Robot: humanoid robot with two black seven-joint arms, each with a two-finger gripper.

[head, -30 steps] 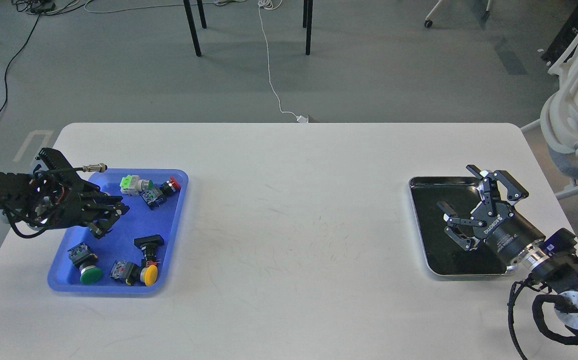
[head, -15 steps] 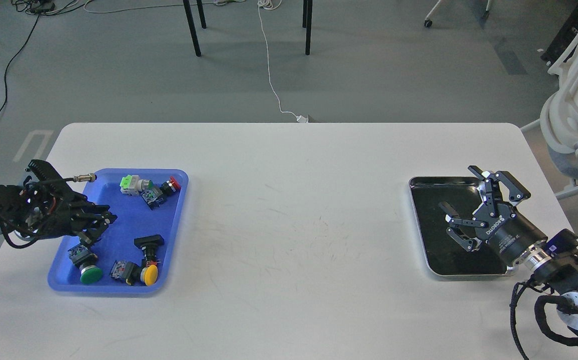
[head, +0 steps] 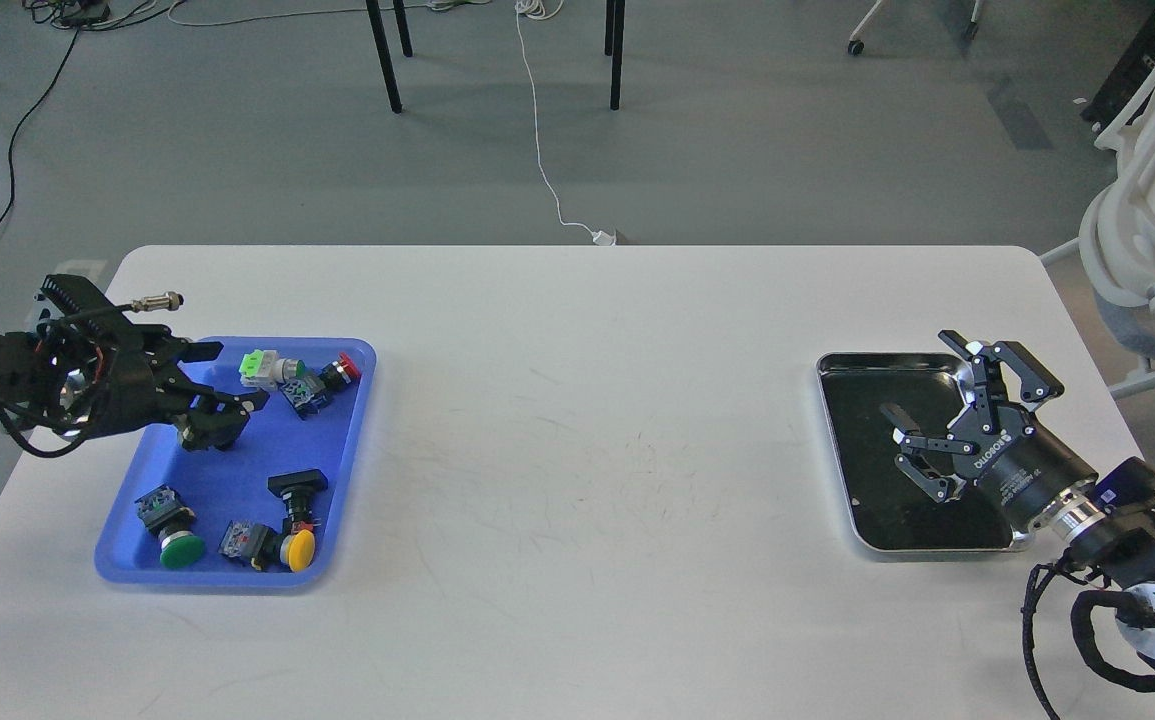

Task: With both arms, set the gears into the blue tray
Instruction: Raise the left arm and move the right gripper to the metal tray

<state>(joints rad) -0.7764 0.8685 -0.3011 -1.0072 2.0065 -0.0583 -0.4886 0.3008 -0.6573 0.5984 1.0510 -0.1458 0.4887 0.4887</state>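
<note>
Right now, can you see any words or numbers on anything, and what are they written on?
"ROBOTIQ": white letters on the black body of the right gripper, seen tilted and partly upside down. Smaller white marks beside it are too small to read.
No readable text shows on the push-button switches, the blue tray, the silver tray or the left gripper.
</note>
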